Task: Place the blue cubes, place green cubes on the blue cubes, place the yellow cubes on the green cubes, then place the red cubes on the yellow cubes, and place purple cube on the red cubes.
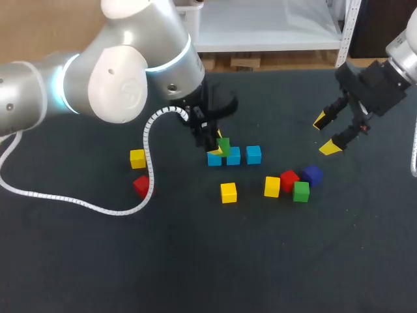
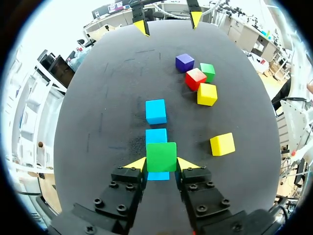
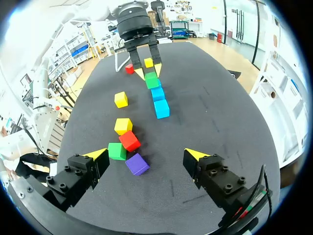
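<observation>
Three blue cubes (image 1: 233, 156) lie in a row at the table's middle. My left gripper (image 1: 218, 145) is shut on a green cube (image 2: 161, 156) over the gap between the row's left end cube (image 2: 157, 175) and its middle cube; whether it touches them I cannot tell. My right gripper (image 1: 326, 134) hangs open and holds nothing, above the table at the right. Below it sits a cluster: purple cube (image 3: 137, 164), green cube (image 3: 117, 151), red cube (image 3: 129, 141) and yellow cube (image 3: 122, 126). A lone yellow cube (image 1: 228, 192) lies in front of the blue row.
At the left a yellow cube (image 1: 137, 158) and a red cube (image 1: 141, 186) lie close to my left arm's white cable (image 1: 146, 140), which loops across the dark mat there.
</observation>
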Motion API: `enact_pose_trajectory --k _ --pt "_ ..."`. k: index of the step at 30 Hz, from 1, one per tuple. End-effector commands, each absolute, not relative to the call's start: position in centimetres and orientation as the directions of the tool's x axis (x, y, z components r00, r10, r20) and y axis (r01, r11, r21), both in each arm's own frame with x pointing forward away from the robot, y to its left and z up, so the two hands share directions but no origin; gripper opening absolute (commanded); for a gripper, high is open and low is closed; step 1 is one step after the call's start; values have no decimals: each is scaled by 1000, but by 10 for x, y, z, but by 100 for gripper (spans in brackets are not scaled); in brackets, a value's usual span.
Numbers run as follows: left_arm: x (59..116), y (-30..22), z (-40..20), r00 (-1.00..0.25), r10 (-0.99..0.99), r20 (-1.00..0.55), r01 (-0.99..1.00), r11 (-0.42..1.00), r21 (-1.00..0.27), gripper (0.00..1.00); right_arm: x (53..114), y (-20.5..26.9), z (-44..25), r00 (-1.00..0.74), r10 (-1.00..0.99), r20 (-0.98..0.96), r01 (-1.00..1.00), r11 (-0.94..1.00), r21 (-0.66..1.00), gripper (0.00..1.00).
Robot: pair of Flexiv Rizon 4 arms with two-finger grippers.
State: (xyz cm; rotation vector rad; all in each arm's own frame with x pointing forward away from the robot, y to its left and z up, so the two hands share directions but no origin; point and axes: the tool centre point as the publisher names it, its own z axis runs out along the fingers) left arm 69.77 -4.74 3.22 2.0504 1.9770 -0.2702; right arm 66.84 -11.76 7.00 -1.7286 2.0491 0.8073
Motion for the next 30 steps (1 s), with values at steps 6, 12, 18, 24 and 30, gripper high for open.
enact_pose_trajectory --k 6,12,18,24,30 --pt "701 -50 33 49 947 -317 997 -30 65 0 669 -117 70 -201 -780 -592 -974 98 203 100" --pt "701 -51 32 49 947 -318 998 -30 63 0 669 -117 70 -201 -780 -592 -974 98 203 100" --pt "702 -52 31 49 947 -318 998 -32 60 5 669 -117 70 -201 -780 -592 -974 98 203 100" --pt "702 -53 30 51 947 -318 998 -33 59 9 669 -117 70 -201 -780 -592 -974 98 203 100" --pt "702 -53 30 50 947 -317 998 -34 58 13 669 -117 70 -201 -780 -592 -974 98 203 100"
